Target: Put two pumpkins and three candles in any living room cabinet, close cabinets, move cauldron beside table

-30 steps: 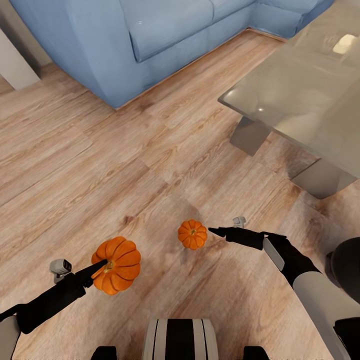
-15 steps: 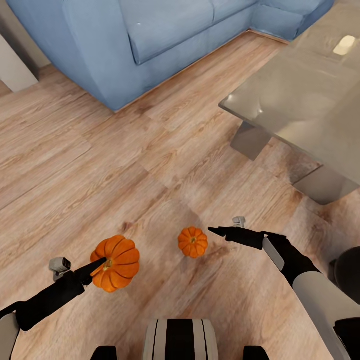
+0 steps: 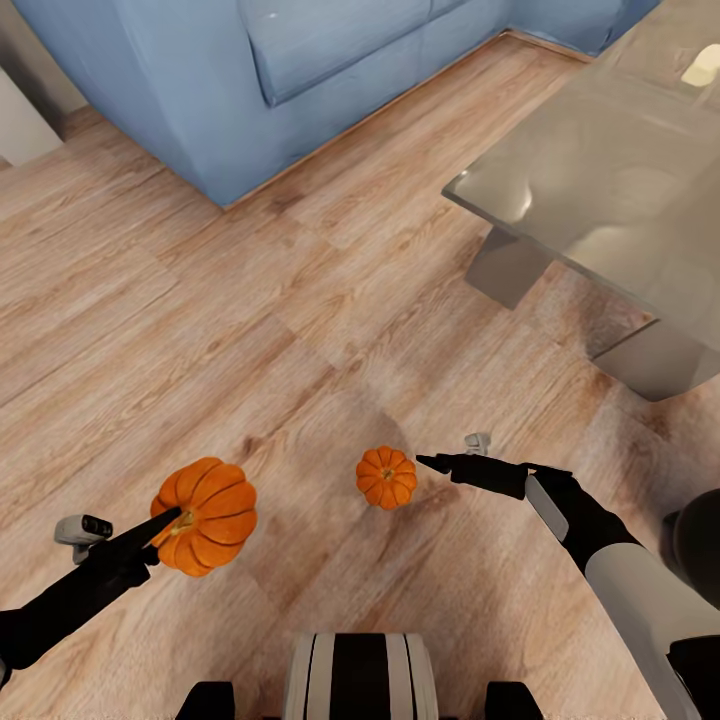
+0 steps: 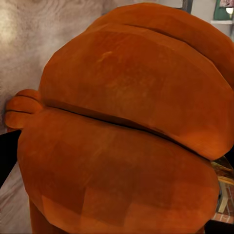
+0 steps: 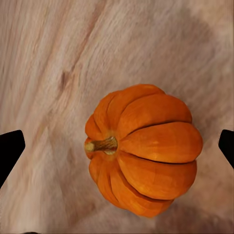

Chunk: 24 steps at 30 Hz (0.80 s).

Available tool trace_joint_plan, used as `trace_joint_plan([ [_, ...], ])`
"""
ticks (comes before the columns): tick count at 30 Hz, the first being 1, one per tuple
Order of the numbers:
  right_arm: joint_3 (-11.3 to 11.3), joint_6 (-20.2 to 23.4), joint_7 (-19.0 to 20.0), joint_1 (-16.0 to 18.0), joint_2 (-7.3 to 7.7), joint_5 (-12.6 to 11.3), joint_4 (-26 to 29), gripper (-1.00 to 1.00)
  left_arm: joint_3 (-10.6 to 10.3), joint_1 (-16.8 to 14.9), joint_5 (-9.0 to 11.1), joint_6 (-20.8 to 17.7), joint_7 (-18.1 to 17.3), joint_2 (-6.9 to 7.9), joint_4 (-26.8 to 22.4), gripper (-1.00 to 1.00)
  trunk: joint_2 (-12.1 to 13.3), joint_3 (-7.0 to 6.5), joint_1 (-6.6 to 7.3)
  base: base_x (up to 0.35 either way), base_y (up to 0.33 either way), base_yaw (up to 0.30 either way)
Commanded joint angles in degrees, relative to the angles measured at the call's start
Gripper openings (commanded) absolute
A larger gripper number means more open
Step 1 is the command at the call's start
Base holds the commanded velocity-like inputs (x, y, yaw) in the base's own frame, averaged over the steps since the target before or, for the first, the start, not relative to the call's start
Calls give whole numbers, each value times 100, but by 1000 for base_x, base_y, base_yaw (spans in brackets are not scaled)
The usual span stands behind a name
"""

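Two bright-orange pumpkins are in view. The larger-looking pumpkin [image 3: 208, 513] hangs above the wood floor at lower left with my left gripper [image 3: 165, 525] shut on it; up close its ribbed skin [image 4: 126, 126] hides the fingers. The second pumpkin [image 3: 386, 477] lies on the floor near the middle, stem up. My right gripper [image 3: 440, 464] hovers just right of it. In the right wrist view that pumpkin [image 5: 146, 156] sits between the two black fingertips [image 5: 9, 151], which stand wide apart and clear of it. Candles and cabinet are out of view.
A blue sofa [image 3: 300, 80] runs along the far side. A glass-topped table [image 3: 610, 190] on grey block legs [image 3: 505, 268] stands at the right. The dark rounded cauldron [image 3: 700, 540] sits at the right edge. Bare wood floor [image 3: 200, 330] lies between sofa and pumpkins.
My left arm has carried its pumpkin to the left and slightly higher in the view. The camera shifted a little. The right arm and floor pumpkin kept their places.
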State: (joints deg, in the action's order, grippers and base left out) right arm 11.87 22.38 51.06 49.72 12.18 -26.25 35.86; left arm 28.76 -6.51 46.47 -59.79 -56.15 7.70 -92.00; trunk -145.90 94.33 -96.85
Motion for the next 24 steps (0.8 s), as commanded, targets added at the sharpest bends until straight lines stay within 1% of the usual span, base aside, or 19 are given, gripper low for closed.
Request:
trace_joint_plan([
  [1,25,47,-8,3,6,-56,2,100,5,-1,14,-21,-15,6,5,-100,-3,26,-1,0,0,0],
  [7,26,55,-11,3,4,-40,0,100,15,0,44,-21,-11,20,25,-100,-11,159,-17,0,0,0],
  [12,10,52,-93,9,2,-51,0,100,16,8,42,-21,-9,18,31,-100,-17,270,-30,0,0,0],
  [14,2,50,-189,10,-3,-58,2,100,16,8,40,-21,-5,18,32,-100,-20,314,-35,0,0,0],
  [16,-4,47,-365,11,-15,-65,12,100,16,12,30,-21,-3,19,34,-100,-20,314,-35,0,0,0],
  [18,-6,44,-423,11,-18,-68,21,100,14,22,7,-21,-2,20,35,-100,-20,314,-35,0,0,0],
  [20,-8,41,-484,11,-21,-71,29,100,6,69,-105,-21,-2,21,34,-100,-20,314,-35,0,0,0],
  [24,-9,33,-511,12,-22,-79,33,100,7,96,-179,-21,-2,17,33,-100,-25,402,-45,0,0,0],
])
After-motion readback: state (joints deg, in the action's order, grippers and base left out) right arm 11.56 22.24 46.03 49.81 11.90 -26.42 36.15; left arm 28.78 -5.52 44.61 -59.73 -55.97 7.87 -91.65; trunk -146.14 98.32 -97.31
